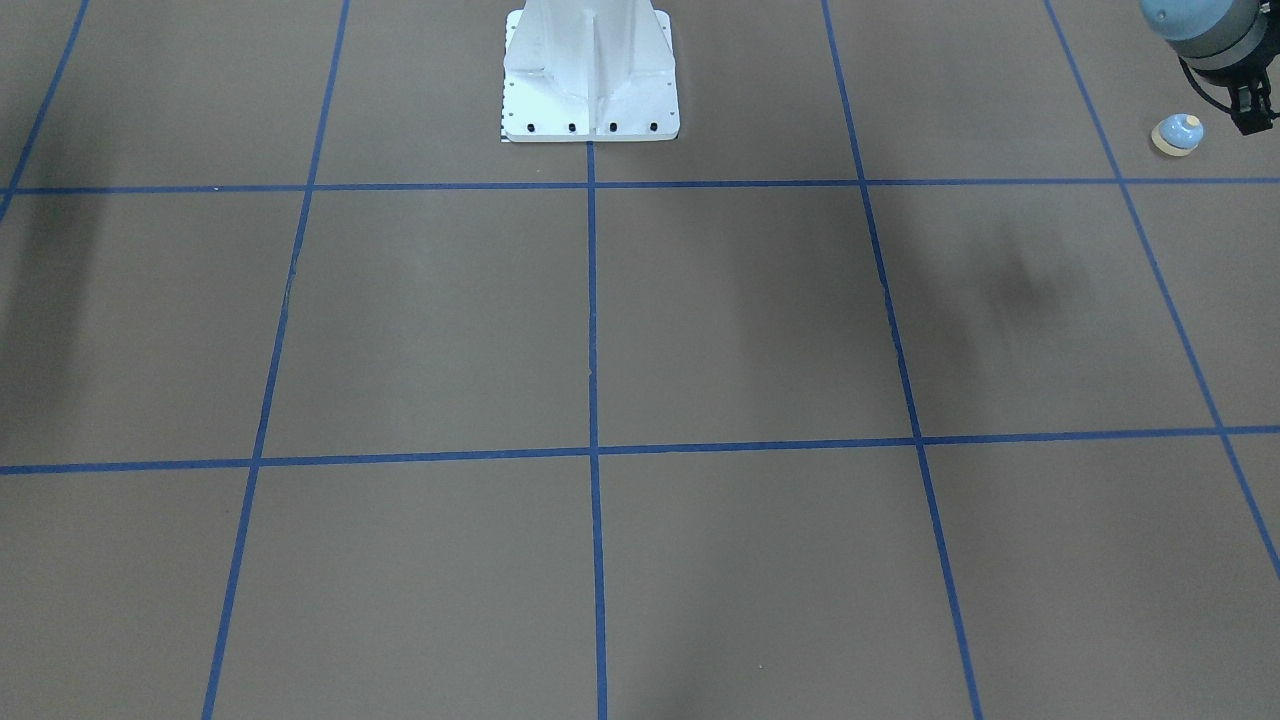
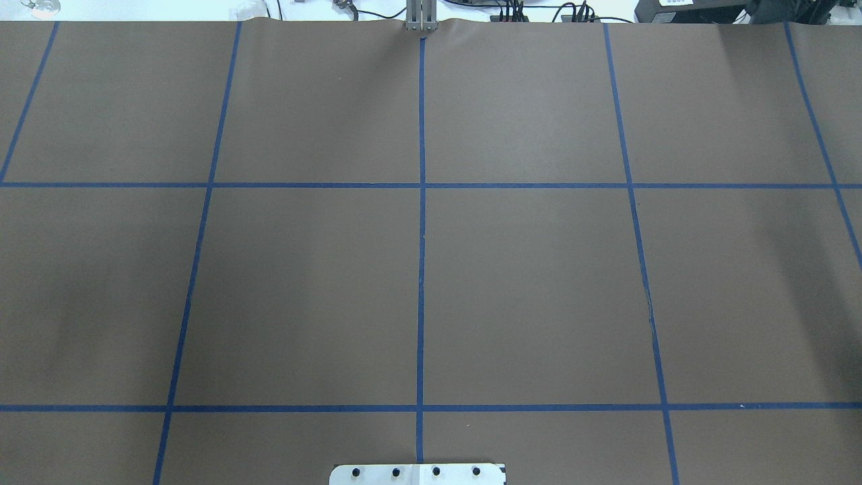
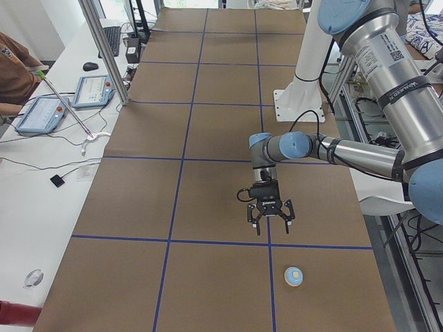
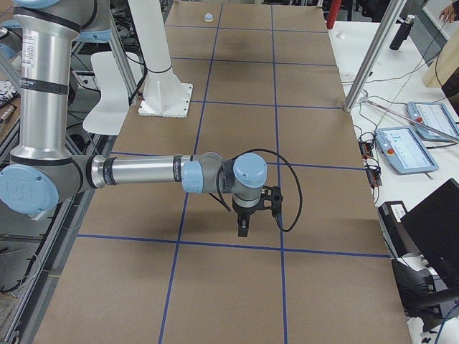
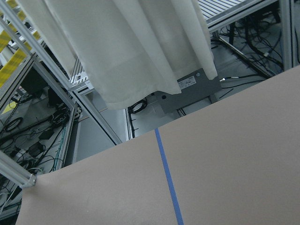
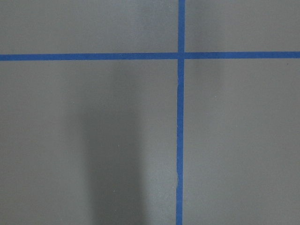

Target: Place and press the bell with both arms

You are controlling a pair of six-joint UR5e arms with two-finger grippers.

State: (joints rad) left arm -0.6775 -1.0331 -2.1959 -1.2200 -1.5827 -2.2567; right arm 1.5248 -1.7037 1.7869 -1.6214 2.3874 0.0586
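Note:
The light-blue bell (image 1: pixel 1177 135) with its cream button stands upright on the brown table near the robot's left end; it also shows in the exterior left view (image 3: pixel 294 277) and far off in the exterior right view (image 4: pixel 209 16). My left gripper (image 3: pixel 270 221) hangs above the table with its fingers spread open and empty, apart from the bell; part of it shows at the front-facing view's edge (image 1: pixel 1255 112). My right gripper (image 4: pixel 243 228) points down over the table's other end, far from the bell. It is open. The overhead view shows neither arm.
The white pedestal (image 1: pixel 590 90) stands at the robot's side of the table (image 3: pixel 299 90). Blue tape lines grid the brown surface. An operators' bench with tablets (image 3: pixel 41 111) and metal posts (image 4: pixel 373 57) runs along the far side.

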